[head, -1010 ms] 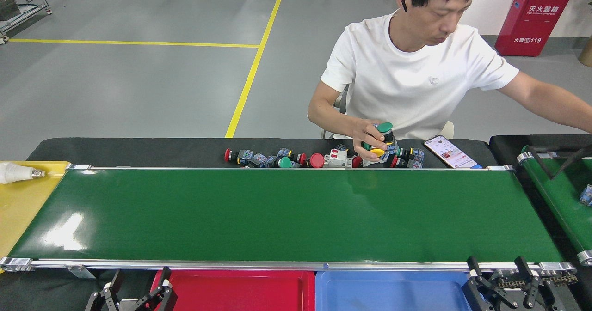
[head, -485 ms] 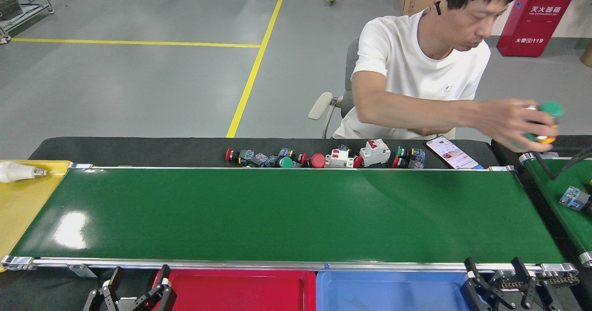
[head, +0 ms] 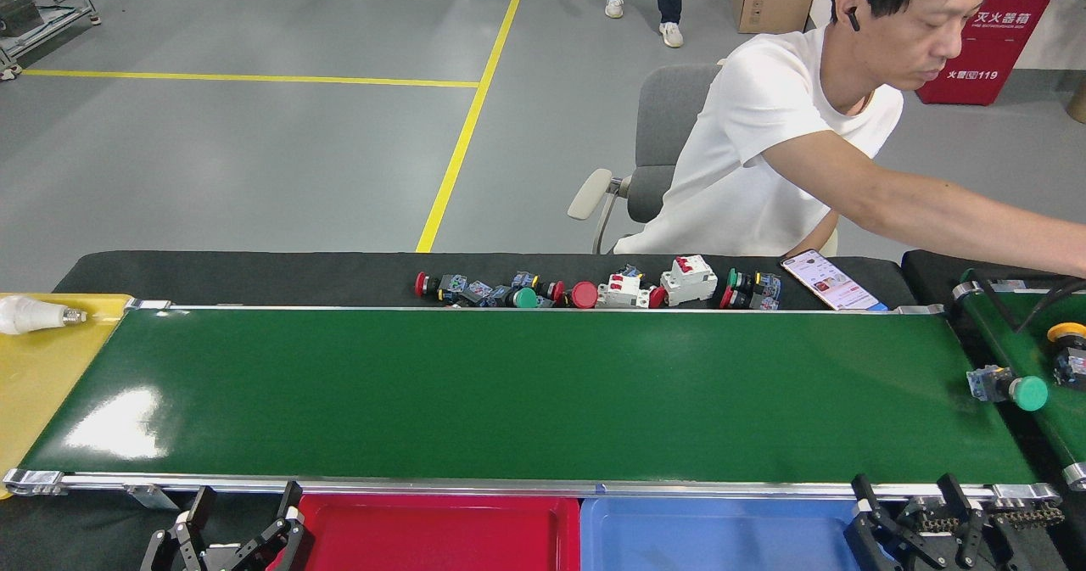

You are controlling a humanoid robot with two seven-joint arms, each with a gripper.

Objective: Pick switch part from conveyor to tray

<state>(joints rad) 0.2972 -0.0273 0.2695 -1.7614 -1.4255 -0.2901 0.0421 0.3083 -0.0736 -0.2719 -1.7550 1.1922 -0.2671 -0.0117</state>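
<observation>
The conveyor (head: pixel 526 393) was long and green, and most of the belt was bare. One switch part (head: pixel 1008 387) with a round green cap lay at the right end of the conveyor, just where the belt met a second belt (head: pixel 1031 359) coming in from the right. A yellow-capped part (head: pixel 1066 333) sat a bit behind it on that second belt.

A person (head: pixel 789 155) in a white shirt sat past the far edge of the conveyor, with one arm stretched out to the right. A row of spare parts (head: pixel 594 291) and a phone (head: pixel 827 279) lay along that far edge.

The red tray (head: pixel 441 533) sat under the near edge of the conveyor, left of the middle. Nothing could be seen in it. A blue tray (head: pixel 713 533) was next to it.

The left gripper (head: pixel 229 537) waited low at the near edge beside the red tray, fingers spread apart and holding nothing. The right gripper (head: pixel 920 512) waited at the near right corner, fingers apart and holding nothing too.

This looked like the waiting step. The green-capped part was nearest the right gripper, so that arm would likely need to reach over the belt, close on the part, then carry it left to the red tray.
</observation>
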